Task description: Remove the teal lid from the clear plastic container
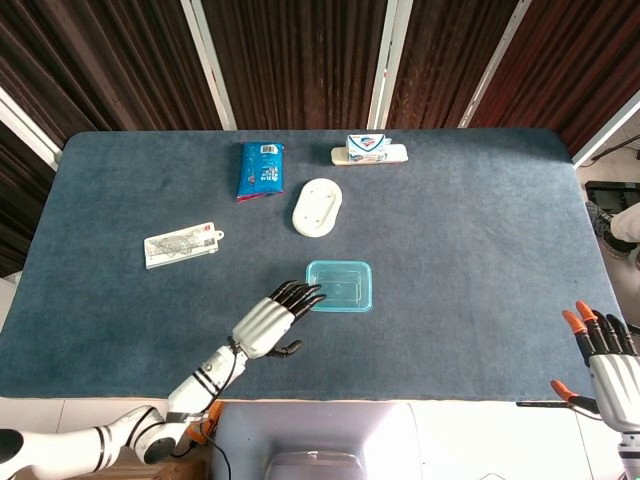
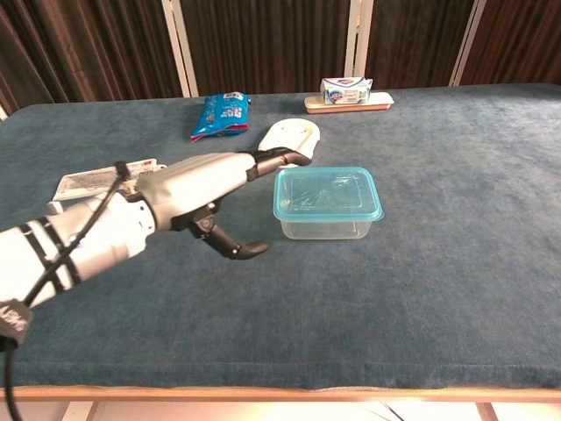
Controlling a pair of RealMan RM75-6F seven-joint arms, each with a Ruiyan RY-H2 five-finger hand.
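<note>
The clear plastic container stands mid-table with its teal lid seated on top. My left hand hovers just left of it, fingers spread and stretched toward the lid's left edge, thumb hanging below; it holds nothing and touches nothing that I can see. My right hand stays off the table's front right corner, fingers apart, empty, and shows only in the head view.
Behind the container lie a white oval dish, a blue snack packet and a small box on a tray. A flat packaged card sits to the left. The table's front edge runs close below my arm.
</note>
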